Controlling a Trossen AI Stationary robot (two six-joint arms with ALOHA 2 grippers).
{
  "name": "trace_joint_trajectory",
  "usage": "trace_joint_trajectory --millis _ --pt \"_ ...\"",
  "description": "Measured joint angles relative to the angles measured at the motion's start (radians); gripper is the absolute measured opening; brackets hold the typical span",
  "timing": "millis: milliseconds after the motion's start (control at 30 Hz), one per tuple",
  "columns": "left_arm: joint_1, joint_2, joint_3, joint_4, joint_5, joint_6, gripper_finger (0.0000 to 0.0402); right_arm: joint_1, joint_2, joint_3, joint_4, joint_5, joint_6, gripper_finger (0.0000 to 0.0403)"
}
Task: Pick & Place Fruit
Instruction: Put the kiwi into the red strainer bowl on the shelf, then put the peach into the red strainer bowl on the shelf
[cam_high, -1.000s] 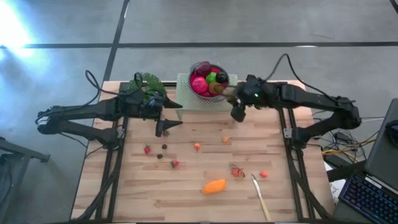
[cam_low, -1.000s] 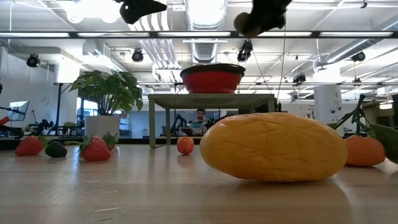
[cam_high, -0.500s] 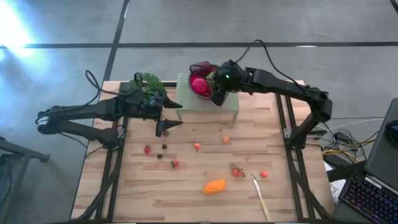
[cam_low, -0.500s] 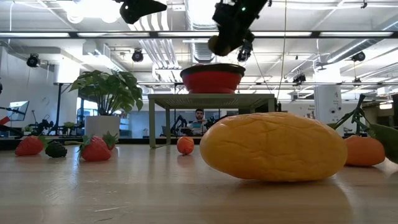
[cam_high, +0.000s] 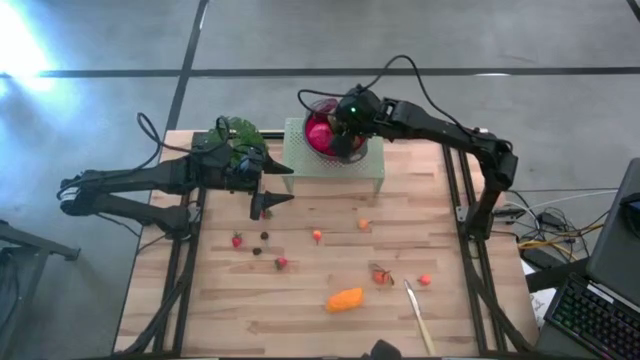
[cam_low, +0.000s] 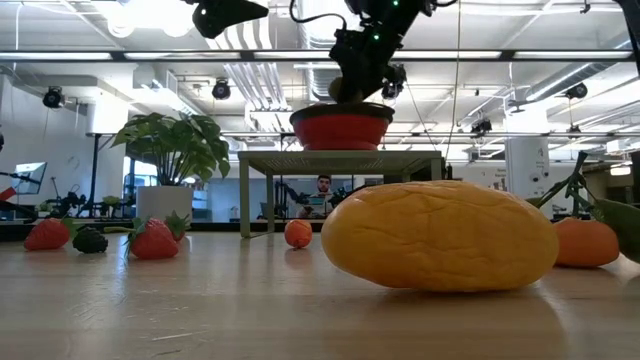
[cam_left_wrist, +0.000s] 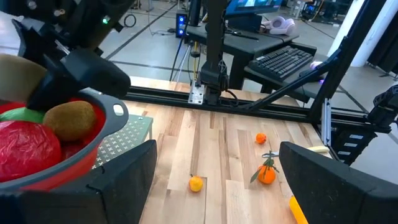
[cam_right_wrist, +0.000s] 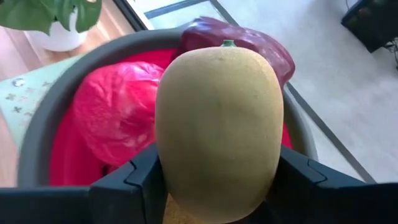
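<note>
The right gripper (cam_high: 345, 128) hangs over the bowl (cam_high: 312, 106) on the pale stand (cam_high: 300, 158) at the worktop's (cam_high: 320, 310) far edge, its fingers (cam_right_wrist: 134, 183) pinching a tan oval fruit (cam_right_wrist: 219, 124). Below the fruit lie a pink piece (cam_right_wrist: 118, 115) and a maroon one (cam_right_wrist: 249, 37). The left gripper (cam_high: 270, 202) hovers spread above the worktop's left part, beside the plant (cam_high: 238, 132), holding nothing.

The middle of the worktop is mostly open: small berries (cam_high: 281, 263) and a small orange (cam_high: 364, 225) lie scattered well apart, an orange oval (cam_high: 345, 299) sits toward the near edge, and a pale utensil (cam_high: 419, 315) lies angled near the right corner.

A second ago the right gripper was right of the stand, off the bowl; half a second ago it reached the bowl's rim; now it is squarely above it. The left arm has not moved, nor has the loose fruit.

From above, the right arm hides much of the bowl's contents. In the low view the orange oval (cam_low: 440, 235) fills the foreground and cuts off what lies behind it.
</note>
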Motion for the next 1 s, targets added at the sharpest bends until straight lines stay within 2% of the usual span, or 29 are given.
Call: trace_joint_trajectory --millis 633,1000 --pt "0.000 0.000 0.000 0.000 0.000 0.000 0.0344 0.000 0.007 -0.005 -0.006 0.008 -0.008 0.0301" --pt "0.000 0.000 0.000 0.000 0.000 0.000 0.0344 0.023 -0.008 0.060 -0.132 0.008 -0.069 0.0336"
